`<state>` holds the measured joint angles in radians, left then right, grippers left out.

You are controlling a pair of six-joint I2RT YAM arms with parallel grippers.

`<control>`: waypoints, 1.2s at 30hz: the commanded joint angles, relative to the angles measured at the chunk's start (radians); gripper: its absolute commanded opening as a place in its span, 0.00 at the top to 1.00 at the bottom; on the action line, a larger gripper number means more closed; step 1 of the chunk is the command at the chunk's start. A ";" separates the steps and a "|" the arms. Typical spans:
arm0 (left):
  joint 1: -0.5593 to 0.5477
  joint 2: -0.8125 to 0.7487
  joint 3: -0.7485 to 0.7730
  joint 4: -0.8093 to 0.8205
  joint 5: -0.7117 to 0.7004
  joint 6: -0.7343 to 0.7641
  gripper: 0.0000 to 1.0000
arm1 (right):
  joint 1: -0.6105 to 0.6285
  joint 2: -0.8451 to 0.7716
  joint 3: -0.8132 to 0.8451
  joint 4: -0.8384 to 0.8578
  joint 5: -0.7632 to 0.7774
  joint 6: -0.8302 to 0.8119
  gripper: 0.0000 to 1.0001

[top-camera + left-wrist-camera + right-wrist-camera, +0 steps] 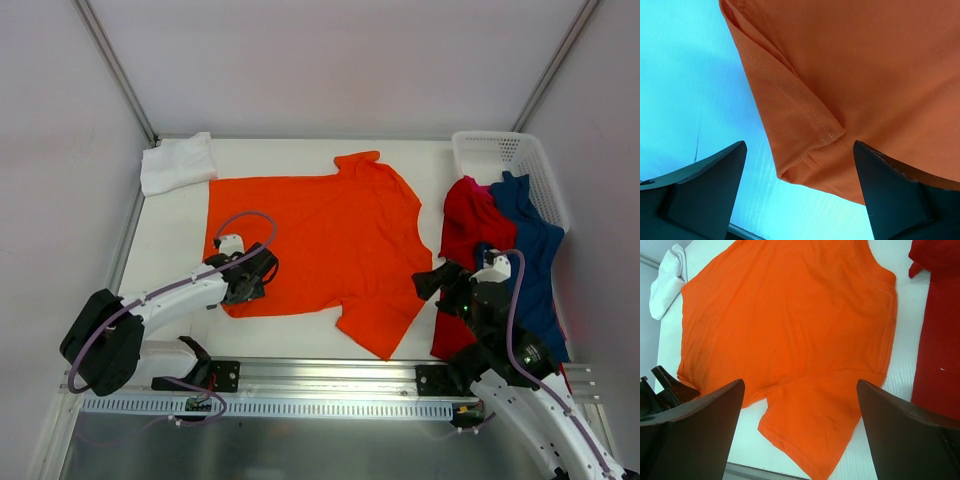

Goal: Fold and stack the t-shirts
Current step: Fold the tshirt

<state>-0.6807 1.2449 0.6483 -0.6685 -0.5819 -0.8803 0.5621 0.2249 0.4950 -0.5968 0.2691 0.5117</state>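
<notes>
The spread t-shirt lies mid-bench. Left and behind it sits a folded t-shirt. Right of it lie two crumpled t-shirts, and right and behind it stands the basket.

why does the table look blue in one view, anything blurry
Left wrist view: a cyan cast tints the white table, though the bright orange cloth t-shirt shows sharp hem stitching. Top external and right wrist views: the table reads white, evenly lit, no glare.

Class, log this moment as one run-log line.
orange shirt spread out; left jaws open over its corner; right jaws open near its sleeve; white shirt folded aside
</notes>
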 commanded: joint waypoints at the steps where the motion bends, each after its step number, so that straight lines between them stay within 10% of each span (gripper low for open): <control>1: 0.007 0.024 0.020 -0.032 -0.016 -0.032 0.11 | 0.004 -0.010 0.002 -0.031 0.016 0.011 0.00; 19: 0.167 0.015 -0.024 0.086 0.178 0.118 0.23 | 0.005 -0.065 0.027 -0.087 0.038 0.007 0.00; 33: 0.188 -0.009 -0.039 0.096 0.188 0.115 0.75 | 0.005 -0.038 0.010 -0.078 0.015 0.008 0.01; 36: 0.190 -0.013 -0.041 0.095 0.188 0.113 0.88 | 0.005 -0.019 0.004 -0.110 0.009 0.011 0.14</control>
<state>-0.5018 1.2583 0.6170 -0.5663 -0.3973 -0.7700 0.5621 0.1837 0.4942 -0.6792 0.2844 0.5140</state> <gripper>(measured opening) 0.164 0.894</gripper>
